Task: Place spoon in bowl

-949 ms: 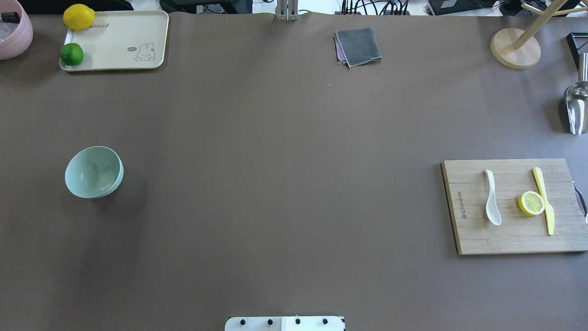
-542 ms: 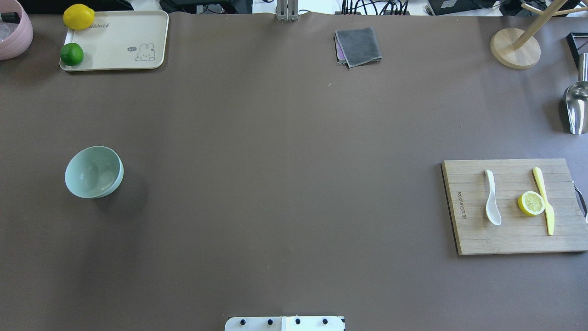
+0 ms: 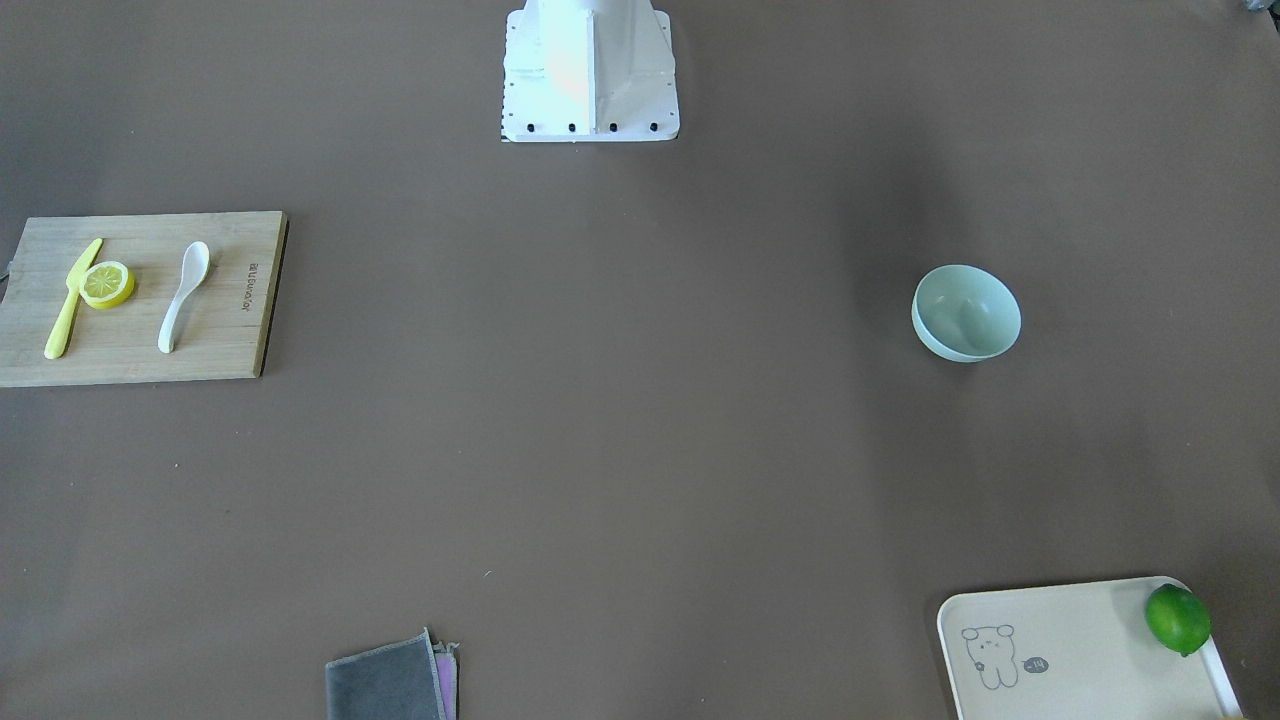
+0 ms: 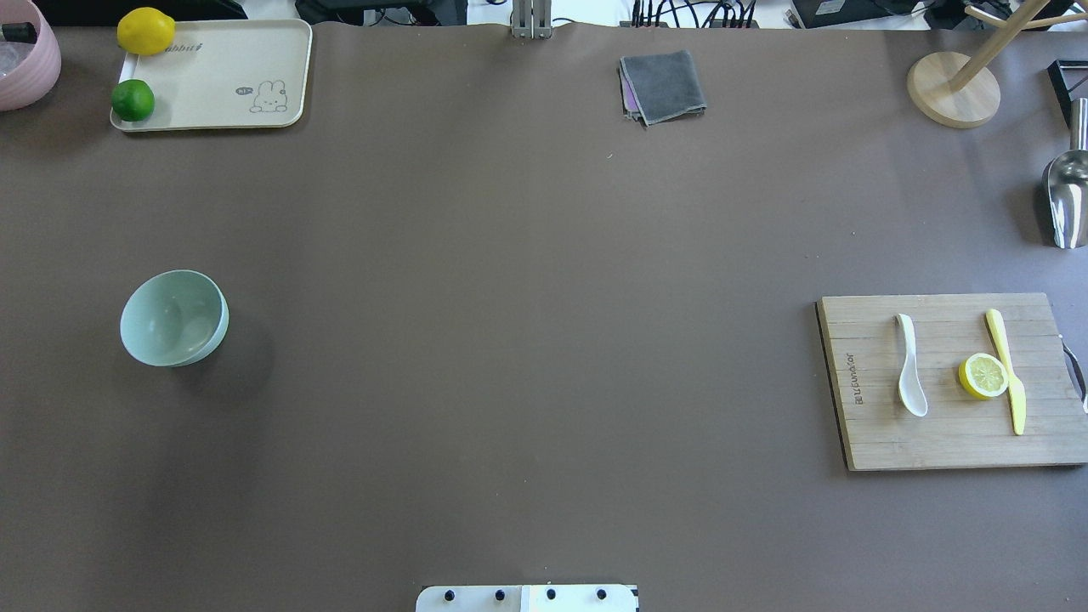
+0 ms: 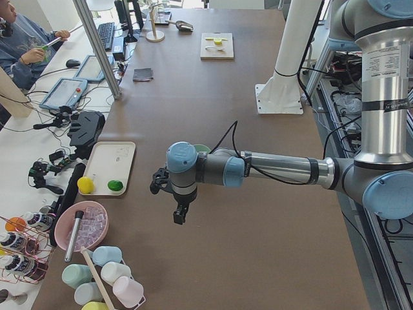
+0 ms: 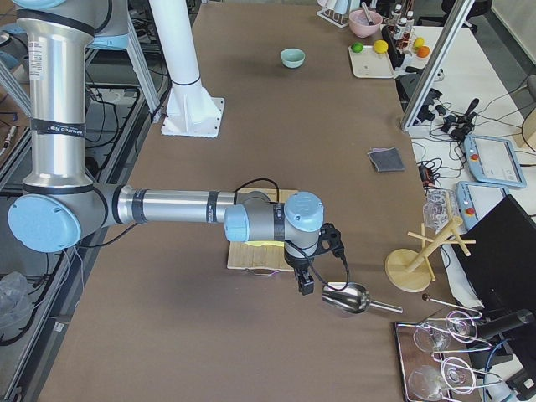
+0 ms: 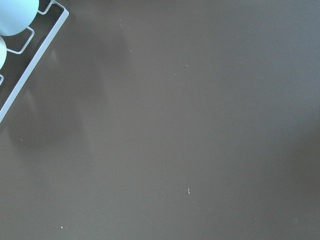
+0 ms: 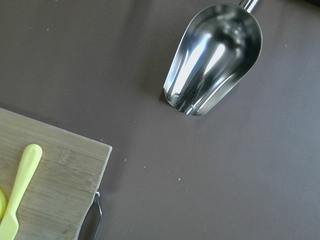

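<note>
The white spoon (image 4: 909,365) lies on a wooden cutting board (image 4: 943,438) at the table's right, scoop toward the robot; it also shows in the front view (image 3: 183,297). The mint-green bowl (image 4: 174,317) stands empty at the table's left, seen too in the front view (image 3: 966,312) and far off in the right side view (image 6: 292,57). My left gripper (image 5: 179,213) hangs over the table's left end, apart from the bowl. My right gripper (image 6: 306,285) hangs past the board's outer edge. Both show only in side views, so I cannot tell whether they are open or shut.
On the board lie a lemon half (image 4: 983,376) and a yellow knife (image 4: 1007,370). A metal scoop (image 8: 215,57) lies right of the board. A cream tray (image 4: 229,72) with a lemon and a lime, a grey cloth (image 4: 663,85) and a wooden stand (image 4: 952,89) sit along the far edge.
</note>
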`<state>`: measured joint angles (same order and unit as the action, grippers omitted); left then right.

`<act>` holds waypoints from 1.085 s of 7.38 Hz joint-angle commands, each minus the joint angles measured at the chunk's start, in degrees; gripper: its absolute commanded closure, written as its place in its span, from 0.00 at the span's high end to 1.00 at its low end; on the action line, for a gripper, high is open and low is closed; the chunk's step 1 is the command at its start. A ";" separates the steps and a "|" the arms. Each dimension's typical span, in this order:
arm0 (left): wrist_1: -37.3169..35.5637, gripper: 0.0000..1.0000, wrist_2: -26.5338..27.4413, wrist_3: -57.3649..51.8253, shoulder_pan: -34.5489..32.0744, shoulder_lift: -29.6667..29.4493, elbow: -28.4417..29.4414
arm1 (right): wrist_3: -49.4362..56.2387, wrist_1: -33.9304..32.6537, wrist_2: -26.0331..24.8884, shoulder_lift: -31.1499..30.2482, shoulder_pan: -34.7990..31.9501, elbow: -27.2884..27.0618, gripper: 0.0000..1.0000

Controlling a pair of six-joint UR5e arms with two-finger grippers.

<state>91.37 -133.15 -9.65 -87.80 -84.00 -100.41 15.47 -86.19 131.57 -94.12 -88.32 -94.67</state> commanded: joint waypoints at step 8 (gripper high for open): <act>0.38 0.97 -0.10 0.07 0.26 -0.55 -3.38 | -0.62 -0.03 2.29 -0.36 -0.01 0.01 1.00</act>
<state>91.59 -133.18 -9.59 -87.69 -84.05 -102.85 14.89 -86.22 133.54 -94.52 -88.33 -94.75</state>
